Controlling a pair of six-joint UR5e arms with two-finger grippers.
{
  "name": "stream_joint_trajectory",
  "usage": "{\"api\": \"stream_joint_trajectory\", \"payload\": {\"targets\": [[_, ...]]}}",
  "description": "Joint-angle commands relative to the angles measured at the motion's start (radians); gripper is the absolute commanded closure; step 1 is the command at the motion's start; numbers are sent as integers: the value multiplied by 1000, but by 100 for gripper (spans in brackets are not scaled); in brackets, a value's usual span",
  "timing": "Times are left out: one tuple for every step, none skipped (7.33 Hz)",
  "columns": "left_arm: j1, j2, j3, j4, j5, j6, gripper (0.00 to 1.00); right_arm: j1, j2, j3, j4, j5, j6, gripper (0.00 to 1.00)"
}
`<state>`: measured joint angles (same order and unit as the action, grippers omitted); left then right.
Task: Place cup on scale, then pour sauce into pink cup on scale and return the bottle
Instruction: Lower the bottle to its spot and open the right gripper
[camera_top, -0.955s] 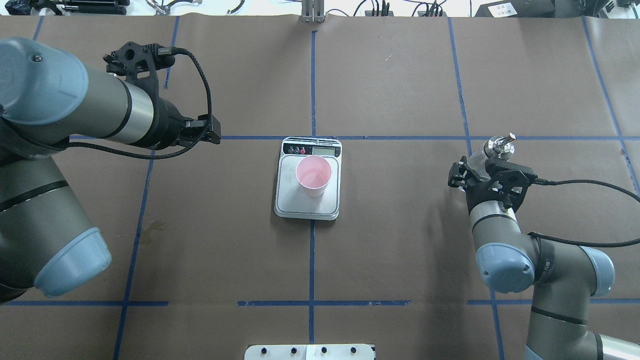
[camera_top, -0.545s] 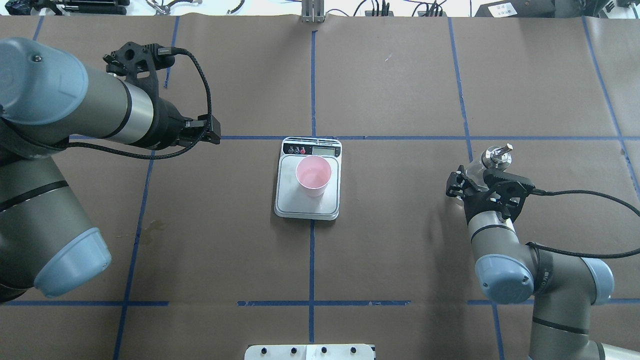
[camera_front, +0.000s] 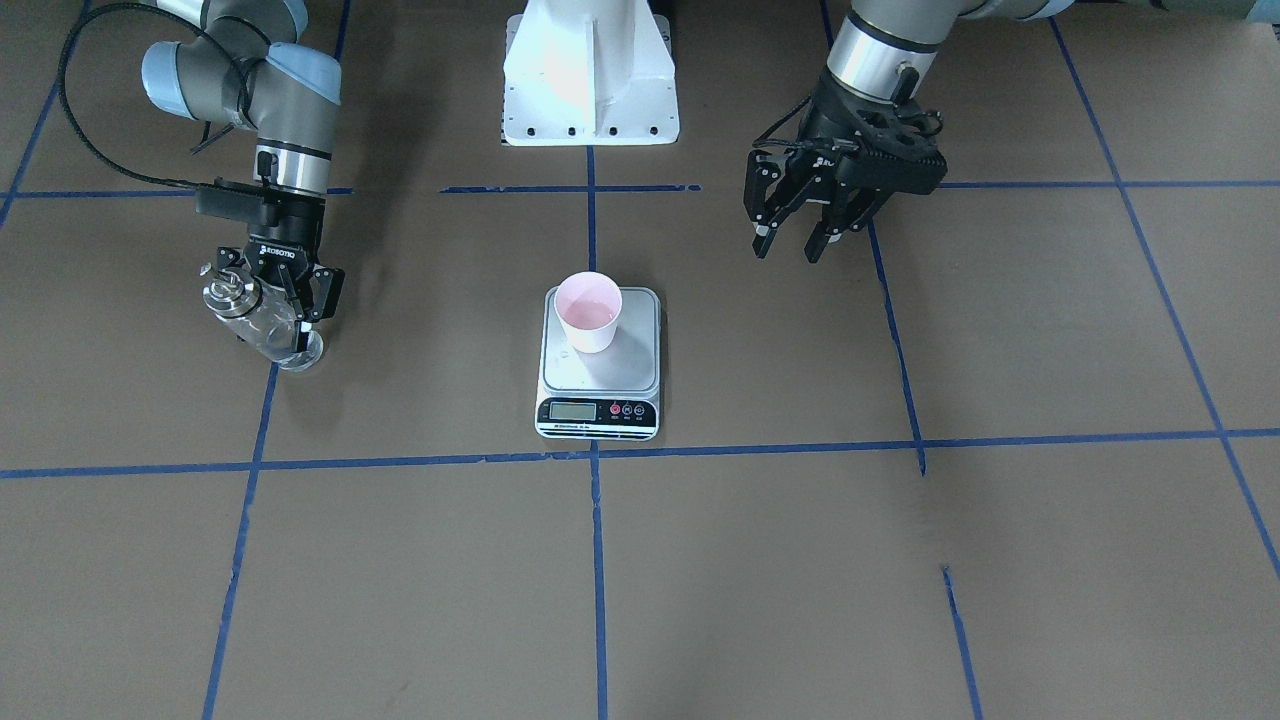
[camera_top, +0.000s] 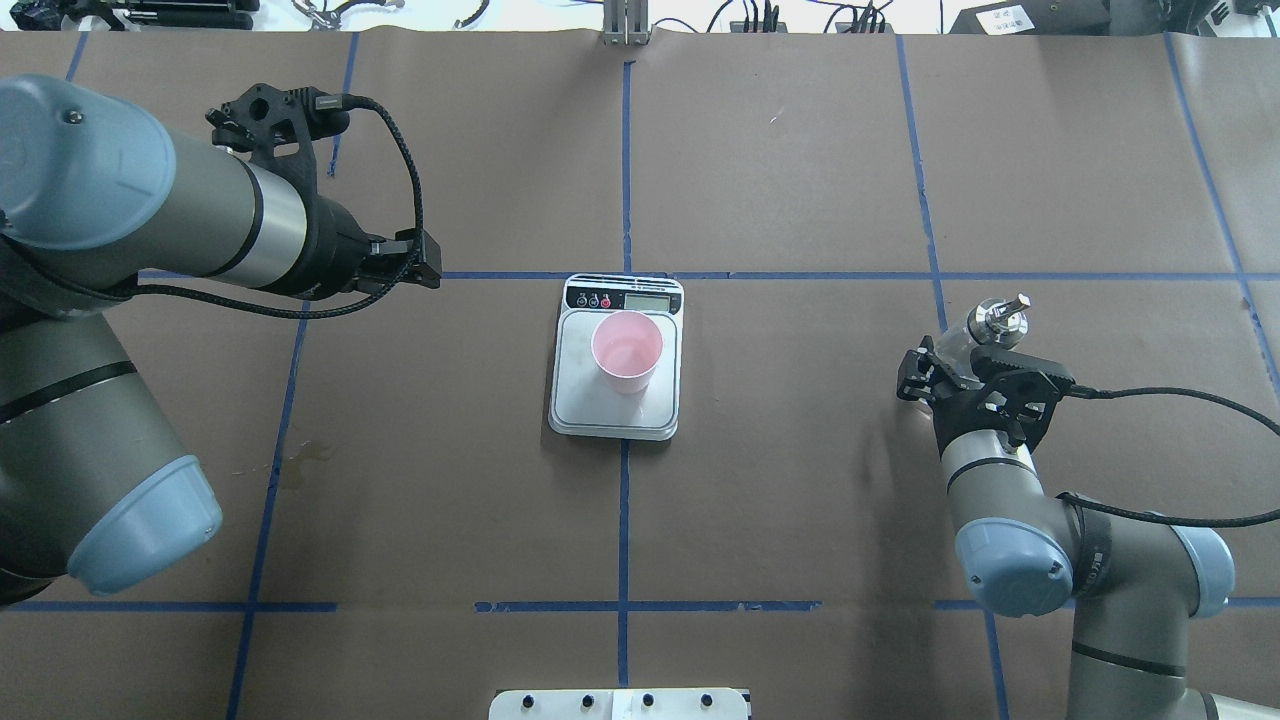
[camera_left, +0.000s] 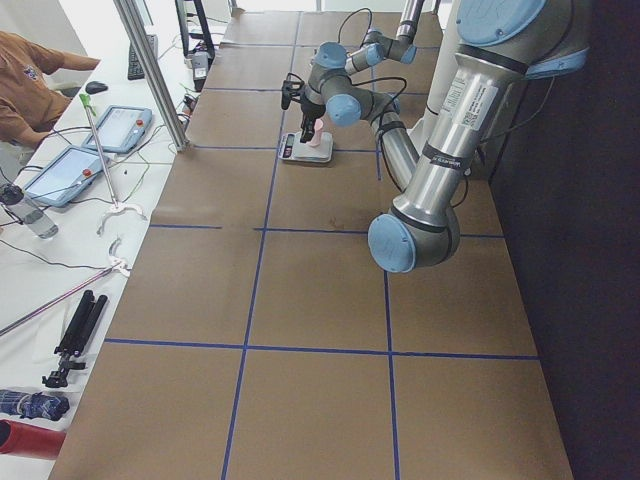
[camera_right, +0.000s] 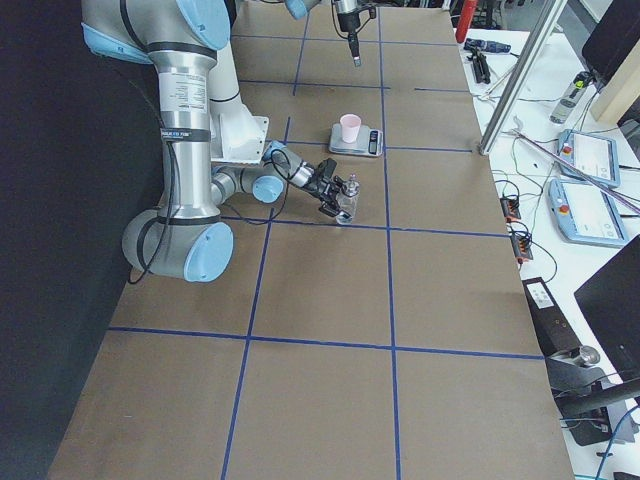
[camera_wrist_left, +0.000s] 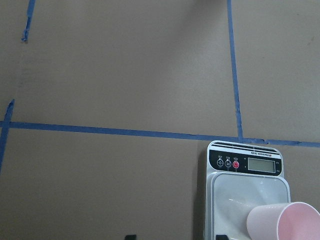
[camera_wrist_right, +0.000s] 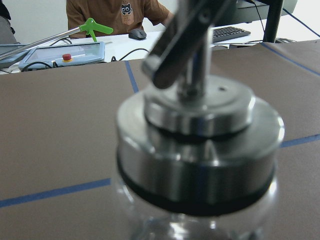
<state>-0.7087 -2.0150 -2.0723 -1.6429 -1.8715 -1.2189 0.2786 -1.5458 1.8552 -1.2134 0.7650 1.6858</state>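
The pale pink cup (camera_top: 627, 350) stands upright on the silver scale (camera_top: 590, 400) at the table's middle, also shown as the cup (camera_front: 588, 310) on the scale (camera_front: 600, 385). Liquid wets the cup's bottom. My right gripper (camera_front: 300, 310) is shut on the clear glass bottle (camera_front: 255, 320), which is upright with its base close to the table. From above, its metal spout (camera_top: 997, 320) pokes out past my wrist. The collar (camera_wrist_right: 200, 145) fills the right wrist view. My left gripper (camera_front: 795, 240) hangs open and empty, off to the scale's side, with the cup (camera_wrist_left: 285, 222) low in its wrist view.
Blue tape lines cross the brown paper. The white robot base (camera_front: 590, 70) stands behind the scale. A faint stain (camera_top: 305, 455) marks the paper on the left. Beyond the far edge, a side table holds tablets (camera_right: 590, 160), and a seated person (camera_wrist_right: 120, 12) is there.
My right arm has drawn the bottle back toward the robot and lower. The left arm, cup and scale have not moved.
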Motion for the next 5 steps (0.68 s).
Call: {"api": "stream_joint_trajectory", "payload": {"targets": [[0, -1, -3, 0, 0, -1, 39, -4, 0, 1, 0, -6, 0, 100], [0, -1, -3, 0, 0, -1, 38, -6, -2, -1, -2, -6, -2, 61], [-1, 1, -3, 2, 0, -1, 38, -10, 0, 1, -2, -13, -2, 1], [-2, 1, -5, 2, 0, -1, 38, -18, -2, 1, -2, -15, -2, 0], [-2, 1, -5, 2, 0, -1, 38, -33, -2, 1, -2, -26, -2, 0]]}}
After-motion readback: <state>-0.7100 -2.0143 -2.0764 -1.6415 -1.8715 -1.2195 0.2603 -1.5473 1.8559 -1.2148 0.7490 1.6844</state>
